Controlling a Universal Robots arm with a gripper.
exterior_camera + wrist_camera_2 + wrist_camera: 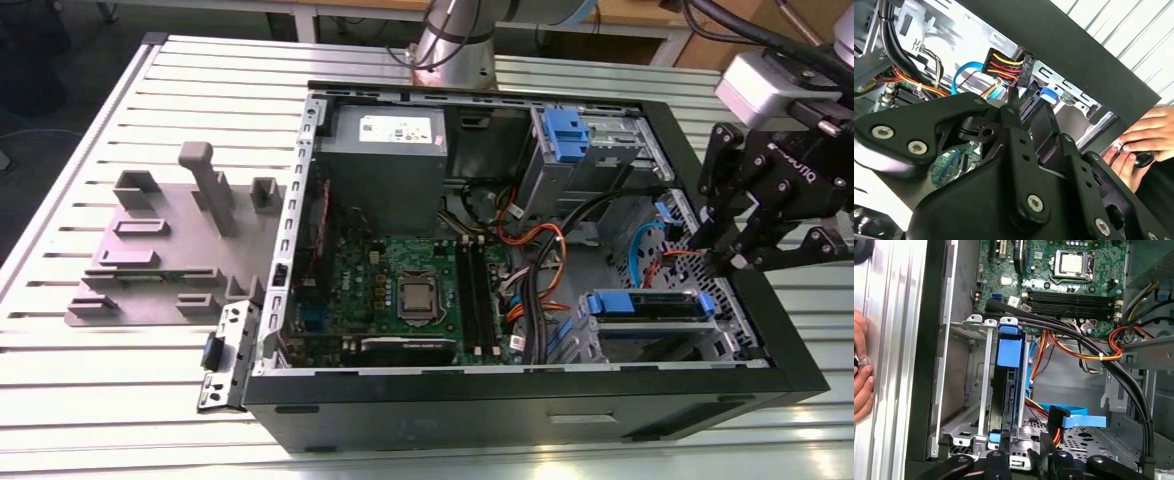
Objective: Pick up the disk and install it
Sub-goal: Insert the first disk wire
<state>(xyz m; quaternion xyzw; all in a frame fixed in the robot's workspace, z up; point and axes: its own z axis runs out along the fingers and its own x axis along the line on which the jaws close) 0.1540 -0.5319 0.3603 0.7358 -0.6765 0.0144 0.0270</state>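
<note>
The disk [649, 305] sits in the drive cage at the near corner of the open computer case [534, 385], on the exterior view's right, its blue rails showing. The first wrist view shows the disk [1005, 400] standing on edge between the cage's metal walls, with a blue tab at its end. My gripper [747, 262] hangs above the case's wall on the exterior view's right, beside and higher than the cage. My gripper [1023, 460] is open by a narrow gap and holds nothing. In the second wrist view my gripper [1029, 107] hangs over the cage.
A person's hands hold a black knob-like thing beyond the case's near side, away from the gripper. Black and orange cables [1094, 352] run past the cage. Motherboard [400, 290], grey power supply [387, 150] and an upper blue-latched bay [567, 135] fill the case. A grey fixture [174, 250] stands beside it.
</note>
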